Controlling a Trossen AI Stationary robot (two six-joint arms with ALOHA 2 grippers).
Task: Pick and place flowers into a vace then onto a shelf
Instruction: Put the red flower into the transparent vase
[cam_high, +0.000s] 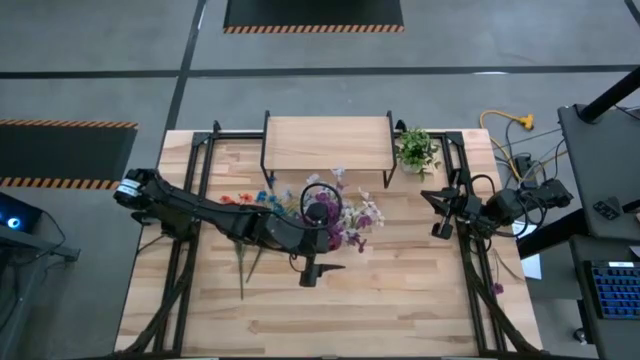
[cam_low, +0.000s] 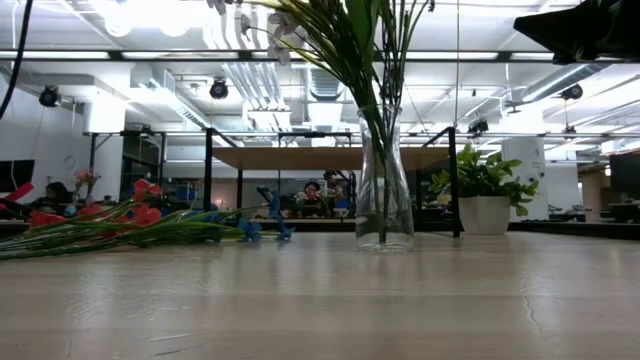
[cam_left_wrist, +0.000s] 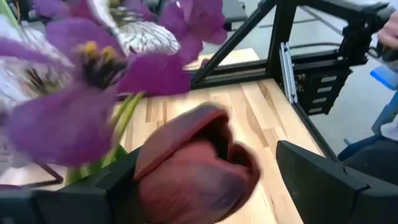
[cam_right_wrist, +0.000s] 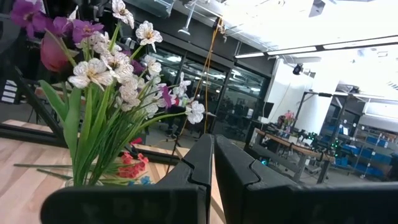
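Now the left gripper (cam_high: 322, 214) hangs spread wide over the flowers (cam_high: 350, 222) in the vase (cam_low: 384, 180) at table centre. Loose flowers (cam_low: 110, 225) lie at nine o'clock, the shelf (cam_high: 326, 143) stands at twelve, and the right gripper (cam_high: 437, 213) waits clenched at three.

flowers in the vace (cam_right_wrist: 118, 81): purple and white blossoms, dark-veined white petals, one dark red bud, green stems
flowers lying on the counter (cam_low: 120, 225): red and blue blossoms, green stems
vace (cam_low: 384, 180): clear glass
shelf (cam_high: 327, 143): light wood, black legs
counter (cam_high: 400, 290): pale wood planks
potted plant (cam_low: 484, 195): green leaves, white pot
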